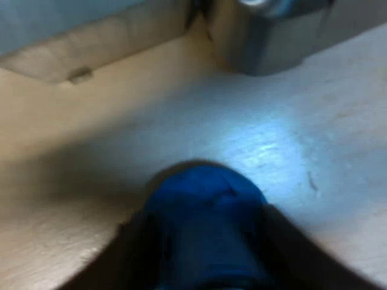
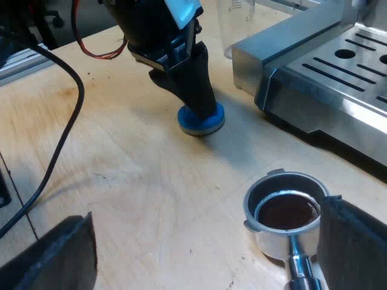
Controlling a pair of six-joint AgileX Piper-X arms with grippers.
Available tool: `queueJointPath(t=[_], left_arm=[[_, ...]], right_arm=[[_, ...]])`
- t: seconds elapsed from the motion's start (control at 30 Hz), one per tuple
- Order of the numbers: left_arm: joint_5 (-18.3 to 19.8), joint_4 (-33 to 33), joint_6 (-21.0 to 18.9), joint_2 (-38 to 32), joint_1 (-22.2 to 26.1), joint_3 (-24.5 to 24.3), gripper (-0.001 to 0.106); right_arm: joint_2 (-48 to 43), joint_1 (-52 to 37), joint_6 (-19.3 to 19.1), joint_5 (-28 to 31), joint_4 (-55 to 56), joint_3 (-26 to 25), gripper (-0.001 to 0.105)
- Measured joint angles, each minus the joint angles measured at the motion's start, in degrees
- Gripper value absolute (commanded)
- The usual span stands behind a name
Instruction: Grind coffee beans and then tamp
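**Operator:** What is the state of the fingers?

**Inspector:** On your left gripper, the dark fingers sit close against both sides of the blue tamper, so I record it as gripped. Your right wrist view agrees. It shows that gripper setting down the tamper, whose base rests on the table. On your right gripper, the fingers stand wide apart and hold nothing.

**Operator:** And where is the holder?

**Inspector:** The holder stands on the table just beside one right finger, with its handle running back toward your wrist. I cannot tell whether the finger touches it. Its basket contains dark grounds. The espresso machine is near it, and the measuring glass stands past the machine's corner.

**Operator:** How far along is the task?

**Inspector:** With the basket filled, I judge that grinding is done. Tamping is done too, because the grounds lie pressed flat and the tamper is back on the table well apart from the holder. You have yet only to let go of the tamper and move away. The holder is loose with nothing clamping it, so it may shift or tip if it is knocked.
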Motion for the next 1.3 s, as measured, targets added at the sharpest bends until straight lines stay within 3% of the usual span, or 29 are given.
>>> queueJointPath(t=[0.13,0.73,0.93,1.3], left_arm=[[0.17,0.27,0.00,0.00,0.00,0.00,0.078],[0.05,14.22,0.00,-0.40,0.00,-2.33,0.079],[0.05,19.40,0.00,-8.43,0.00,-2.33,0.079],[0.05,21.06,-0.82,-26.33,0.00,-2.33,0.079]], right_arm=[[0.00,0.00,0.00,0.00,0.00,0.00,0.076],[0.00,0.00,0.00,-0.21,2.39,0.00,0.076],[0.00,0.00,0.28,-0.41,2.86,0.00,0.076],[0.00,0.00,6.96,-8.73,3.01,-0.28,0.076]])
